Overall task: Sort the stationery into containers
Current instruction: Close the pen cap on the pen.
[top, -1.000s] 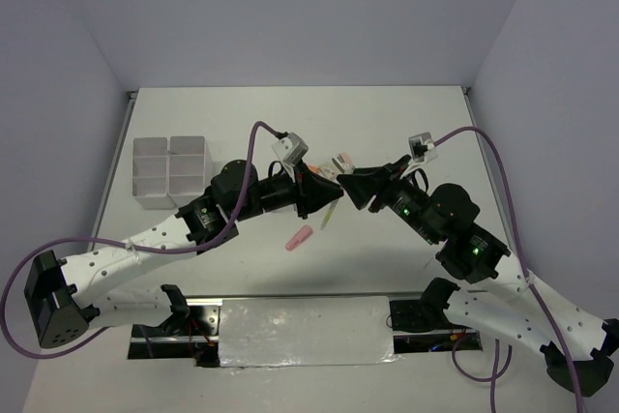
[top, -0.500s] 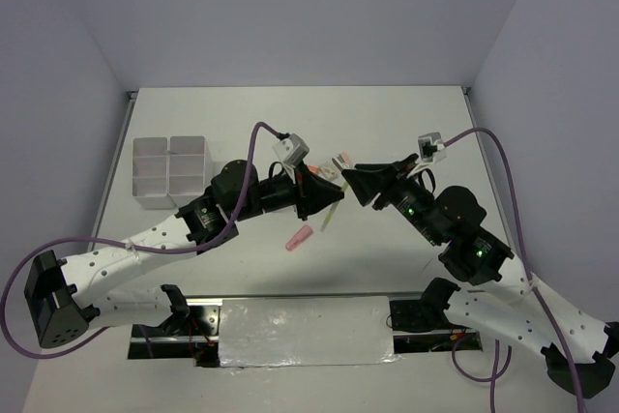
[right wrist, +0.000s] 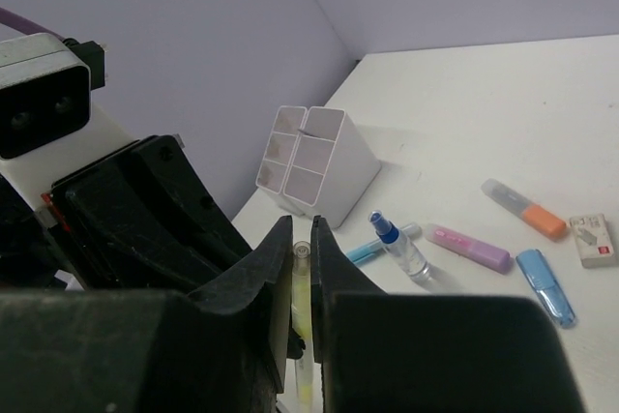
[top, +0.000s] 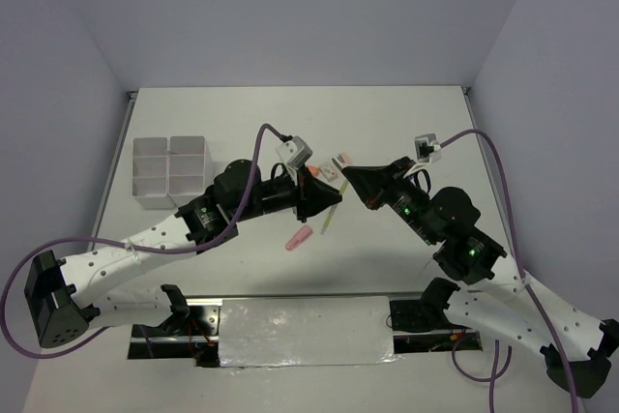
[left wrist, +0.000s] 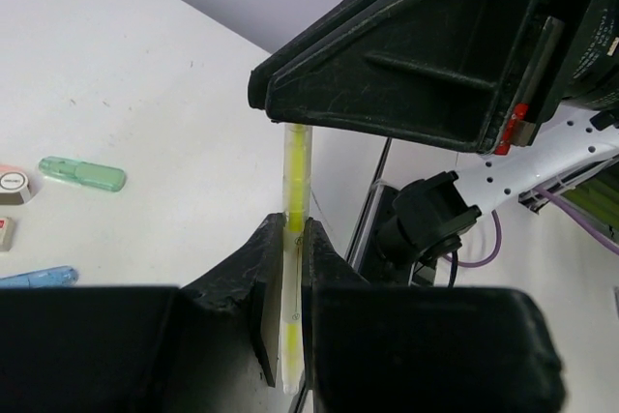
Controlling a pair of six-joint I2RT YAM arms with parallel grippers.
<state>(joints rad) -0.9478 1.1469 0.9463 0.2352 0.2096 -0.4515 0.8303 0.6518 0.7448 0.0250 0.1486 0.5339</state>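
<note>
A thin yellow pen (left wrist: 295, 171) is held above the table between both grippers. My left gripper (left wrist: 292, 234) is shut on the middle of it, and my right gripper (right wrist: 301, 239) is shut on one end (right wrist: 302, 256). From above, the two grippers meet nose to nose over mid-table, with the pen (top: 330, 219) showing just below them. The white six-compartment organizer (top: 170, 172) stands at the far left of the table, apart from both arms. A pink marker (top: 299, 238) lies on the table below the left gripper.
On the table lie a blue-capped bottle (right wrist: 398, 244), a thin blue pen (right wrist: 372, 247), a pink marker (right wrist: 472, 248), an orange-tipped marker (right wrist: 525, 210), a blue marker (right wrist: 546, 287) and an eraser (right wrist: 592, 240). A green marker (left wrist: 82, 173) lies further off.
My right gripper has moved left towards the left gripper and closed on the free end of the yellow pen. The left gripper keeps its hold and has barely moved.
</note>
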